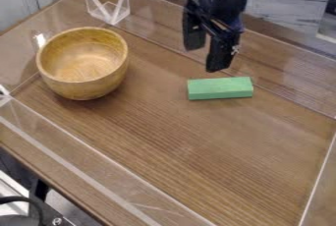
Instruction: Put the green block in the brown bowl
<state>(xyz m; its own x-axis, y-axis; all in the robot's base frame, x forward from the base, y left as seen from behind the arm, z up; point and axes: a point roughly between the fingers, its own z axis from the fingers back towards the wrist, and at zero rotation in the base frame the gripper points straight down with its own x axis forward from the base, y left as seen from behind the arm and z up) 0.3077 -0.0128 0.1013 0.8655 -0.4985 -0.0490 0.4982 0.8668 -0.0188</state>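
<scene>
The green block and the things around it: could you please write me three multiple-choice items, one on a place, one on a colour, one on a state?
1. Where does the green block lie?
A. inside the brown bowl
B. on the wooden table, right of the brown bowl
C. between the tool's fingers

2. What colour is the inside of the brown bowl?
A. light honey-brown
B. white
C. blue

3. How is the tool?
A. shut on the block
B. open, above the block
C. resting in the bowl

Answers: 1 B, the block sits flat on the table, apart from the bowl. 2 A, bare wood shows inside. 3 B, its fingers stand apart with nothing between them.
</scene>
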